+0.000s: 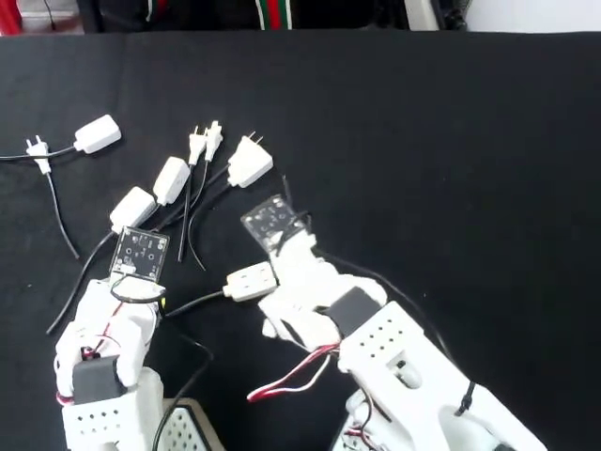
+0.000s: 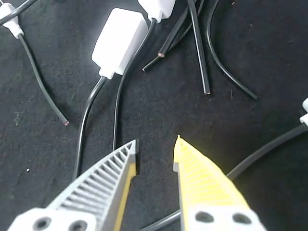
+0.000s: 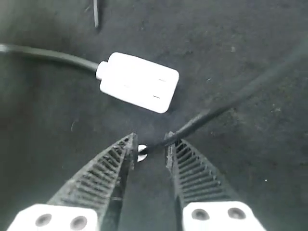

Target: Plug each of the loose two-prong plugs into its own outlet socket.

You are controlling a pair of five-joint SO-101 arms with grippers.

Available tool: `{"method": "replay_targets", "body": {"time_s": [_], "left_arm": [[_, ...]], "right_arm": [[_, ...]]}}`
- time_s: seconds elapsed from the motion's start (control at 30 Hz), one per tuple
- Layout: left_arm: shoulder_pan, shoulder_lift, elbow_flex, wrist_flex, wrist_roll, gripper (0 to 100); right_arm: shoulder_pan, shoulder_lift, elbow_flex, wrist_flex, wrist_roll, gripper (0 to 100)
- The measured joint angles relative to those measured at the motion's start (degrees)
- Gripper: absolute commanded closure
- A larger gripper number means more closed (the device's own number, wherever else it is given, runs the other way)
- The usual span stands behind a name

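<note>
I work at a lab-style test bench: a black counter [image 1: 451, 113] strewn with cut cords [image 2: 198, 48] and sockets [image 1: 99, 133].

A black bench [image 1: 451, 122] with a matte, cloth-like top spreads across nearly the whole high view; close up its surface carries pale specks and lint. Beyond its far edge runs a thin strip of room: a pale wall [image 1: 535, 14] at one end, a dark shape with red and green stripes [image 1: 272, 14] near the middle, and a whitish object [image 1: 42, 14] at the other end.
</note>
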Motion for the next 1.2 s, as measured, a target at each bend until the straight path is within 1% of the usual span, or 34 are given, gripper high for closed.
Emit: {"method": "replay_targets", "body": {"time_s": [0.13,0.2,0.3,0.47,0.6,0.63,0.73,0.8,0.87,1.03,1.1,1.2], "left_arm": [[0.0,0.0,0.0,0.0,0.0,87],[0.0,0.0,0.2,0.0,0.0,87],[0.0,0.0,0.2,-0.2,0.0,87],[0.0,0.0,0.5,-0.5,0.0,87],[0.0,0.0,1.9,-2.7,0.0,87],[0.0,0.0,1.9,-2.8,0.0,87],[0.0,0.0,1.9,-3.0,0.0,87],[0.0,0.0,2.1,-3.0,0.0,87],[0.0,0.0,2.1,-3.3,0.0,87],[0.0,0.0,2.1,-3.3,0.0,87],[0.0,0.1,2.1,-3.3,0.0,87],[0.0,0.1,2.1,-3.3,0.0,87]], "right_arm": [[-2.4,6.6,-3.7,1.3,0.5,91.3],[-2.7,11.9,-6.0,1.1,0.5,93.8],[-2.8,20.8,-11.3,1.6,0.5,94.3],[-2.8,32.5,-20.8,6.8,-0.5,94.2],[-2.8,38.5,-25.1,9.8,-0.6,94.0],[-2.8,40.0,-25.8,10.4,-0.6,92.7],[-2.8,43.3,-27.3,11.1,-0.6,83.7],[-2.9,45.1,-27.3,11.6,-1.8,81.9],[-3.8,46.3,-27.3,12.3,-3.5,83.3],[-8.5,49.1,-27.3,14.0,-5.1,90.0],[-8.6,49.6,-27.4,14.0,-5.2,92.0],[-7.0,50.0,-28.3,14.1,-5.2,92.2]]}}
